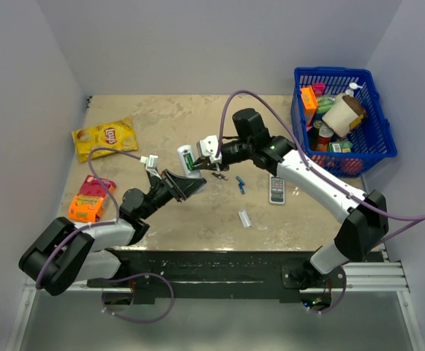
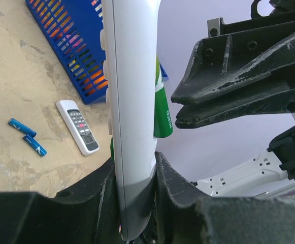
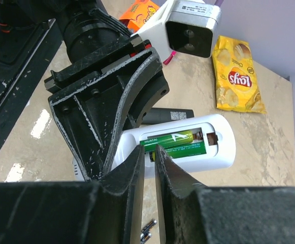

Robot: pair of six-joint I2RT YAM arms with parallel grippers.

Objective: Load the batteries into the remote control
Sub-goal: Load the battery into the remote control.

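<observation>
The white remote control (image 1: 189, 157) is held up off the table, gripped at its lower end by my left gripper (image 1: 192, 180), which is shut on it (image 2: 134, 162). Its back is open. Two green batteries (image 3: 175, 138) lie side by side in the compartment (image 3: 218, 152). In the left wrist view one green battery (image 2: 162, 114) sticks out from the remote at a slant. My right gripper (image 3: 149, 150) has its jaws almost together, and its tips touch the near end of the lower battery (image 3: 188, 151). It also shows in the top view (image 1: 213, 164).
A blue basket (image 1: 379, 150) of items stands at the back right. A grey-white remote with dark buttons (image 1: 276, 189), blue cells (image 1: 240, 185) and a small white cover piece (image 1: 245, 218) lie on the table. A black remote (image 3: 170, 116), a Lay's bag (image 1: 104, 137) and an orange pack (image 1: 88, 199) lie to the left.
</observation>
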